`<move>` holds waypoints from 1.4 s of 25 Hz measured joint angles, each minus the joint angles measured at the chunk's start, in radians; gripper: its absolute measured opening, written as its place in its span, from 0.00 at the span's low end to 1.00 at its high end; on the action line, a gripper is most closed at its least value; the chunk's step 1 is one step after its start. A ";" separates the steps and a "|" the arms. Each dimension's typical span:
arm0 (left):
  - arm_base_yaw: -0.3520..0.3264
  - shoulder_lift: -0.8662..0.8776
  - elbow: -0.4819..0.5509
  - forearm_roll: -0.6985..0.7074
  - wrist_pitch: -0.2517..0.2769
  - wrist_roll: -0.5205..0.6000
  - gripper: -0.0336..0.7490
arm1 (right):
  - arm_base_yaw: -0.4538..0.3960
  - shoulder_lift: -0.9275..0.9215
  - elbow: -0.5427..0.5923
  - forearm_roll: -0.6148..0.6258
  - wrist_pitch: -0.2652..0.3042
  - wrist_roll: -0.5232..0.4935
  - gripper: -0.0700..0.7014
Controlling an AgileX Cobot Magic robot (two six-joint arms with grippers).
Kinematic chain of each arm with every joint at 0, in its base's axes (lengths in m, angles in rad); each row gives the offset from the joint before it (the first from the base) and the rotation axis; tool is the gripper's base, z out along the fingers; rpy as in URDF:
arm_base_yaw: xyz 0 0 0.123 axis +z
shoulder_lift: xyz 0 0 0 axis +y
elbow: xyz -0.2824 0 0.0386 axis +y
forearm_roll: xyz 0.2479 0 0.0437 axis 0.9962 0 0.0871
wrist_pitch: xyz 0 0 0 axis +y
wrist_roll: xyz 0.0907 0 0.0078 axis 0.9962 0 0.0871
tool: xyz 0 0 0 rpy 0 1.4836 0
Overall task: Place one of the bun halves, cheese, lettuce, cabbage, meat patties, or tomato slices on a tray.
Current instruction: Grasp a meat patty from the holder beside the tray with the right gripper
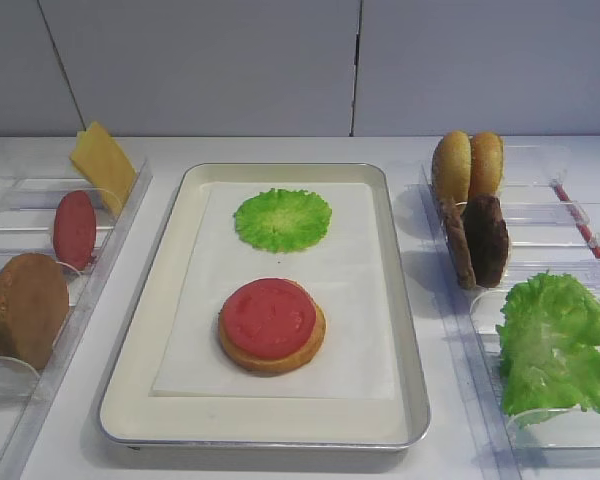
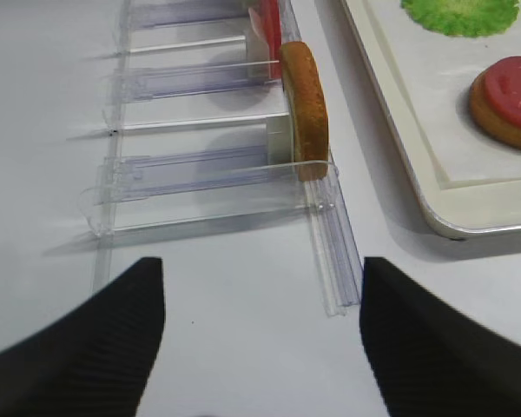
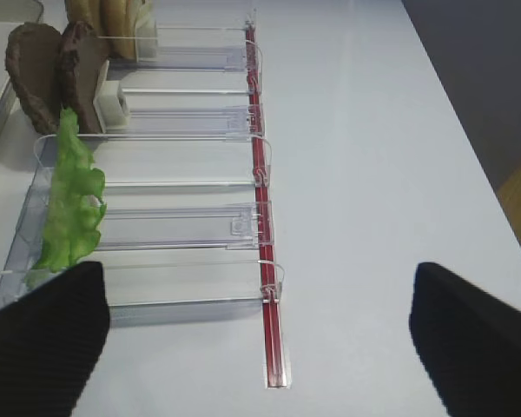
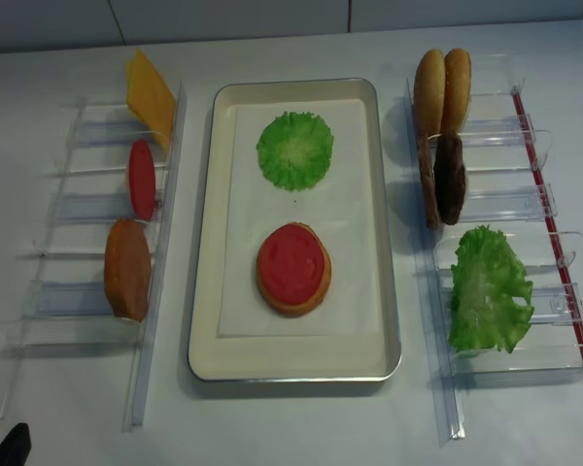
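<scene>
On the tray [image 1: 400, 300] a tomato slice [image 1: 268, 318] lies on a bun half [image 1: 272, 358], with a flat green leaf [image 1: 282, 219] beyond it. The right gripper [image 3: 259, 334] hangs spread wide and empty in front of the right rack [image 3: 182, 221], the lettuce [image 3: 69, 204] just ahead of its left finger. The left gripper [image 2: 262, 334] is likewise parted and empty, facing the upright bun half [image 2: 304, 109] in the left rack [image 2: 200, 182].

Silver-rimmed cream tray [image 1: 170, 330], white paper liner [image 1: 365, 300]. Pinkish-red tomato slice [image 1: 268, 318] on tan-orange bun half [image 1: 272, 358]. Ruffled bright-green lettuce [image 1: 282, 219]. Yellow cheese [image 1: 102, 163]. Dark-brown grainy patties [image 1: 477, 240].
</scene>
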 joint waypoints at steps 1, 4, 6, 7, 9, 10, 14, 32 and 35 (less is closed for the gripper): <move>0.000 0.000 0.000 0.000 0.000 0.000 0.64 | 0.000 0.000 0.000 0.000 0.000 0.000 0.99; 0.000 0.000 0.000 0.000 0.000 0.000 0.64 | 0.000 0.000 0.000 0.000 0.000 0.000 0.99; 0.000 0.000 0.000 0.000 0.000 0.000 0.64 | 0.000 0.000 0.000 0.000 0.000 0.000 0.99; 0.000 0.000 0.000 0.000 0.000 0.000 0.64 | 0.000 0.000 0.000 0.000 0.000 0.000 0.99; 0.000 0.000 0.000 0.000 0.000 0.000 0.64 | 0.000 0.000 0.000 0.000 0.000 0.000 0.99; 0.000 0.000 0.000 0.000 0.000 0.000 0.64 | 0.000 0.000 0.000 0.000 0.000 0.000 0.99; 0.000 0.000 0.000 0.000 0.000 0.000 0.64 | 0.000 0.000 0.000 0.000 -0.001 0.000 0.99; 0.000 0.000 0.000 0.002 0.000 0.000 0.64 | 0.000 0.224 -0.173 0.597 -0.027 -0.513 0.99; 0.000 0.000 0.000 0.002 0.000 0.000 0.64 | 0.000 0.290 -0.181 0.694 -0.016 -0.577 0.99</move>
